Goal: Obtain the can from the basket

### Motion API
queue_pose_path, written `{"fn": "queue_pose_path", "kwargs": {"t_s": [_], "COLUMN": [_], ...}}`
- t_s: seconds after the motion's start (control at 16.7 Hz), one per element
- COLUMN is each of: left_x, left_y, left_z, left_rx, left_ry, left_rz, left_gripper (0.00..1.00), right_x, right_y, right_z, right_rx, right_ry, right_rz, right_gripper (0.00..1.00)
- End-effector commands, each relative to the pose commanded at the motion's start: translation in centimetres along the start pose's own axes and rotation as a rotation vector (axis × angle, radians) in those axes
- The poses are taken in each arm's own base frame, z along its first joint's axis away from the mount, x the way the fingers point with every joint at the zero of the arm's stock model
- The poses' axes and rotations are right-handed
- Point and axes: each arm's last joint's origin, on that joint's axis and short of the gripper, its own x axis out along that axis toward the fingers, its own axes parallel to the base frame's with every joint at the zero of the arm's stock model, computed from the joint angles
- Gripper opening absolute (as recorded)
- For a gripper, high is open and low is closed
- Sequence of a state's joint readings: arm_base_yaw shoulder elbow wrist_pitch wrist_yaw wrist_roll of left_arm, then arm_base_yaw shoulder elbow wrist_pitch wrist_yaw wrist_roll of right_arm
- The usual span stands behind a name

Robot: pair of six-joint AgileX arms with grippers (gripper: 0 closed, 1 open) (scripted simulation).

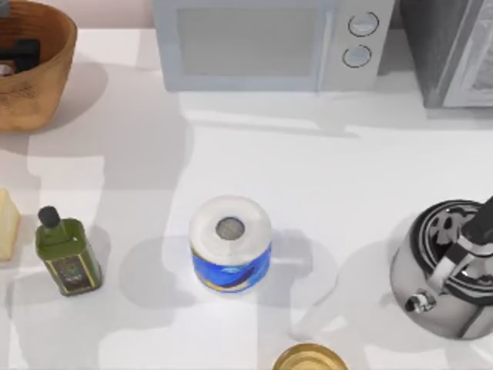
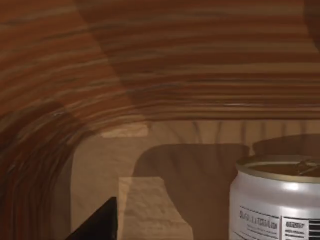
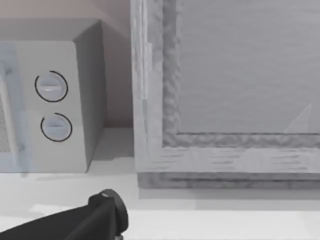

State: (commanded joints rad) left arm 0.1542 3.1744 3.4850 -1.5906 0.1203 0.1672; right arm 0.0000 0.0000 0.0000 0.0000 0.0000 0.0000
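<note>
The orange-brown wicker basket (image 1: 46,77) stands at the table's far left corner. My left gripper (image 1: 19,52) is down inside it and shows as dark parts below the rim. In the left wrist view the ribbed basket wall (image 2: 150,75) curves close around. The can (image 2: 277,200), with a silver-white side, small printed labels and a dull gold top, stands upright on the basket floor. One dark fingertip (image 2: 100,225) is off to the can's side, well apart from it and touching nothing. The gripper looks open.
A microwave (image 1: 262,42) and a grey appliance (image 1: 451,50) line the back edge. A green oil bottle (image 1: 68,254), a blue-wrapped paper roll (image 1: 231,243), a steel kettle (image 1: 447,270) and a gold disc (image 1: 308,358) stand nearer the front. The kettle's black handle (image 3: 75,222) is in the right wrist view.
</note>
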Motion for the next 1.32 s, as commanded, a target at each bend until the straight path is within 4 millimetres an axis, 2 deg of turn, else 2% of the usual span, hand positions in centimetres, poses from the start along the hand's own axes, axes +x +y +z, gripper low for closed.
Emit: {"fn": "queue_pose_path", "kwargs": {"t_s": [0.24, 1.02, 1.32], "left_x": [0.02, 0.02, 0.02], "left_y": [-0.01, -0.01, -0.01], "left_z": [-0.02, -0.02, -0.02], "left_rx": [0.000, 0.000, 0.000], "left_ry": [0.000, 0.000, 0.000], "left_rz": [0.000, 0.000, 0.000], "left_gripper": [1.00, 0.02, 0.00], "right_x": [0.00, 0.00, 0.00], "right_y": [0.00, 0.00, 0.00], "right_z": [0.00, 0.00, 0.00], "right_rx": [0.000, 0.000, 0.000], "right_ry": [0.000, 0.000, 0.000], "right_rz": [0.000, 0.000, 0.000], "right_gripper": [1.00, 1.00, 1.00]}}
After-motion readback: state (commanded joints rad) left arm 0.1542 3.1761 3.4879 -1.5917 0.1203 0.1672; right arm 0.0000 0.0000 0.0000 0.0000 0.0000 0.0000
